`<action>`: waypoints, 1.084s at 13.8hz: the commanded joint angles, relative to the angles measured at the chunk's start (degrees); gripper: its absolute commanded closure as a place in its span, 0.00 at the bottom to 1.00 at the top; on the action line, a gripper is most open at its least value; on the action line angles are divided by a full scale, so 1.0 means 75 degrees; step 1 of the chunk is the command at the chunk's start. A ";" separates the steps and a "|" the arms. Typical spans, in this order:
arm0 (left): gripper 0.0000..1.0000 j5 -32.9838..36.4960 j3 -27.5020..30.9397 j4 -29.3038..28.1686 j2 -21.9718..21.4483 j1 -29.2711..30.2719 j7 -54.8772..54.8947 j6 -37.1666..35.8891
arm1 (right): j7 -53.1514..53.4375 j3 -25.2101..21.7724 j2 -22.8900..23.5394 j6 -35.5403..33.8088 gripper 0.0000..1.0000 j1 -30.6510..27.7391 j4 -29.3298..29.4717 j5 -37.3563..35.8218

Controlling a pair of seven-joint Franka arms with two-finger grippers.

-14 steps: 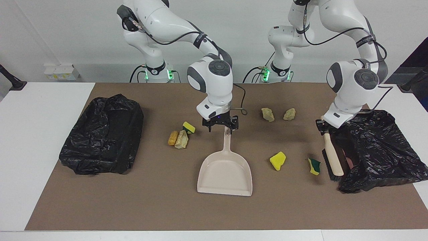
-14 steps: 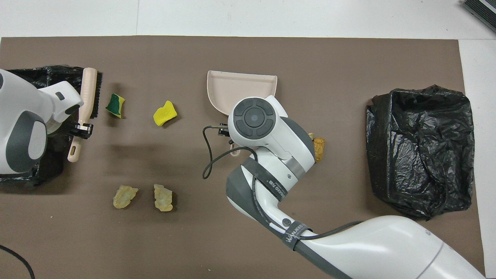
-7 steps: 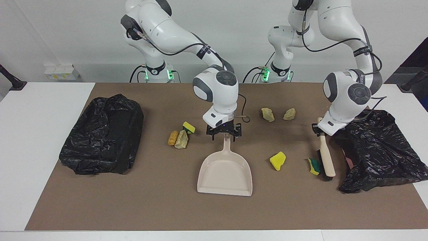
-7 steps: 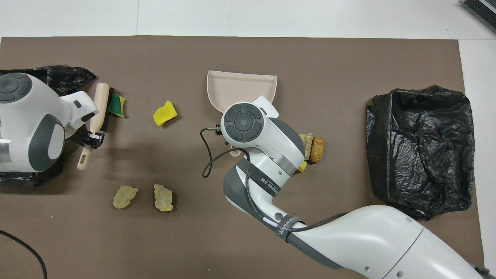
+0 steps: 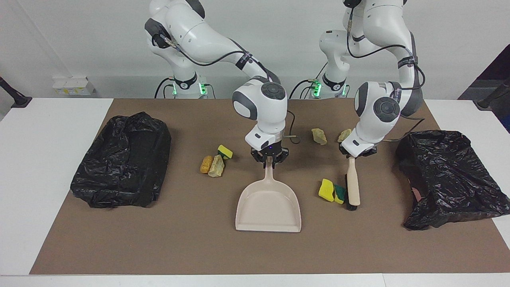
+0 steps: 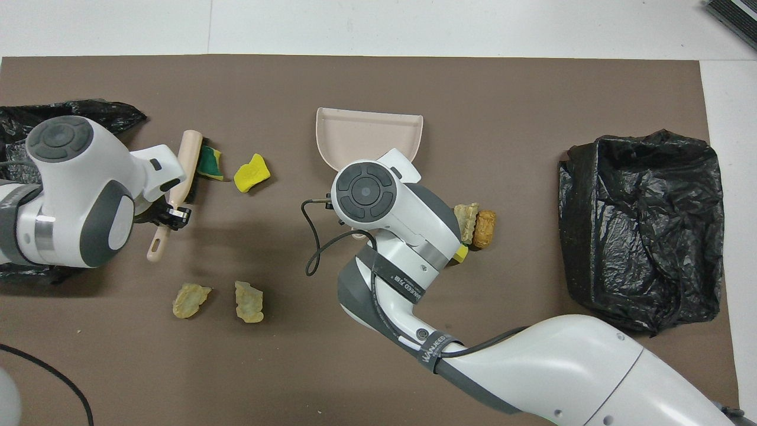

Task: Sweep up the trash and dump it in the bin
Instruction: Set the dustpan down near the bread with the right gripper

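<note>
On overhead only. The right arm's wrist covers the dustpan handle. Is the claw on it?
Observer: Yes. From the facing view, the right claw is shut on the top of the dustpan handle.
Operator: Any trash under that wrist?
Observer: One yellow-and-green sponge chunk, beside the rock piece, not touching the claw.
Operator: Left brush down?
Observer: The left claw grips the brush handle; the bristle end looks down on the mat, against the green sponge.
</note>
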 commanded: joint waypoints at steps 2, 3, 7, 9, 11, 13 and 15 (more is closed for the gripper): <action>1.00 -0.0065 0.0103 -0.0033 -0.0723 0.0093 -0.1123 -0.0894 | -0.1630 0.0307 -0.0021 -0.0637 1.00 -0.0238 0.0210 -0.0160; 1.00 -0.0054 0.0103 -0.0045 -0.0922 0.0104 -0.1275 -0.1315 | -0.2218 0.0471 -0.0266 -0.0709 1.00 -0.0402 0.0140 -0.0090; 1.00 -0.0053 0.0115 -0.0313 -0.1438 0.0116 -0.3113 -0.2864 | -0.5904 0.0637 -0.1566 -0.1014 1.00 -0.1047 -0.0771 0.0683; 1.00 -0.0053 0.0103 -0.1153 -0.1963 0.0093 -0.3746 -0.2832 | -0.8166 0.0613 -0.1861 -0.0910 1.00 -0.1153 -0.1287 0.0742; 1.00 -0.0042 0.0103 -0.1940 -0.2492 0.0081 -0.4343 -0.2900 | -0.9600 0.0602 -0.1827 -0.0850 1.00 -0.1212 -0.1348 0.1104; 1.00 -0.0042 0.0068 -0.2456 -0.2855 0.0035 -0.5233 -0.2995 | -1.0227 0.0601 -0.1582 -0.0827 1.00 -0.1166 -0.1360 0.1211; 1.00 -0.0042 0.0021 -0.3252 -0.3428 -0.0013 -0.5483 -0.2925 | -1.0310 0.0601 -0.1301 -0.0559 1.00 -0.1107 -0.1349 0.1176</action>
